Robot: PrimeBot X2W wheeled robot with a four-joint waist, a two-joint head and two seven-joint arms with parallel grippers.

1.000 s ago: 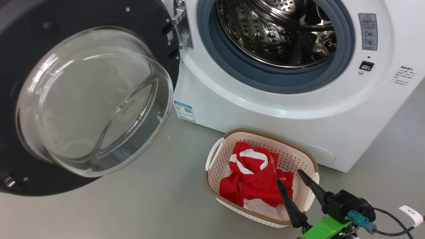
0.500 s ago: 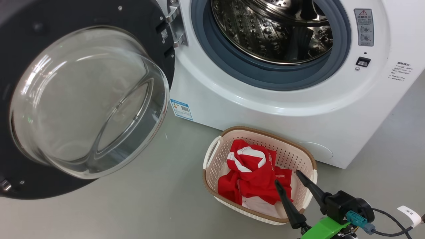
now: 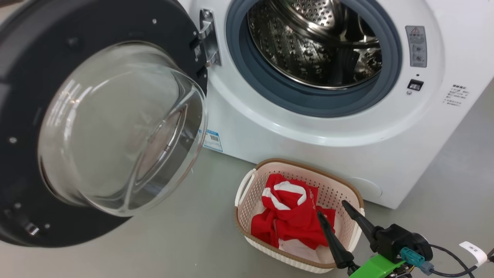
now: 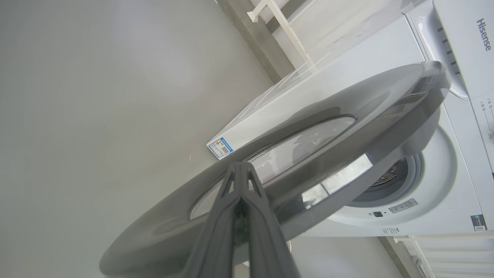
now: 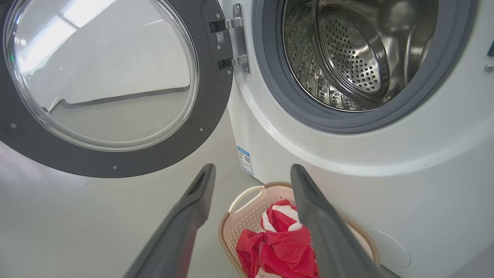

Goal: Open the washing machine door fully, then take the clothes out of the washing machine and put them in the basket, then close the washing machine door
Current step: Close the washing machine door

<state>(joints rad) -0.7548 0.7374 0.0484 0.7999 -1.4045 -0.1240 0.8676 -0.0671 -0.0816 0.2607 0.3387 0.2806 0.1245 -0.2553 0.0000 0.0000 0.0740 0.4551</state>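
The washing machine door [image 3: 115, 123] hangs from its hinge at the left, part-way swung, with its glass bowl facing me. The washing machine [image 3: 308, 131] stands open and its steel drum [image 3: 316, 42] looks empty. The red and white clothes [image 3: 293, 216] lie in the basket [image 3: 339, 193] on the floor before the machine. My right gripper [image 3: 332, 209] hovers open over the basket's near right corner, holding nothing. In the left wrist view my left gripper [image 4: 240, 166] is shut, its tips against the door's [image 4: 347, 123] glossy outer face. The right wrist view looks past the open right gripper [image 5: 252, 170] at the basket [image 5: 247, 200] and the clothes [image 5: 278, 243].
Bare grey floor [image 3: 173, 239] lies left of the basket, under the door. A black cable with a white tag [image 3: 472, 251] trails at the lower right. A white frame [image 4: 278, 19] stands by the wall beyond the machine.
The door has swung a little toward the machine, and its bowl now covers part of the blue sticker. The head camera has shifted slightly. My right gripper stays open over the basket.
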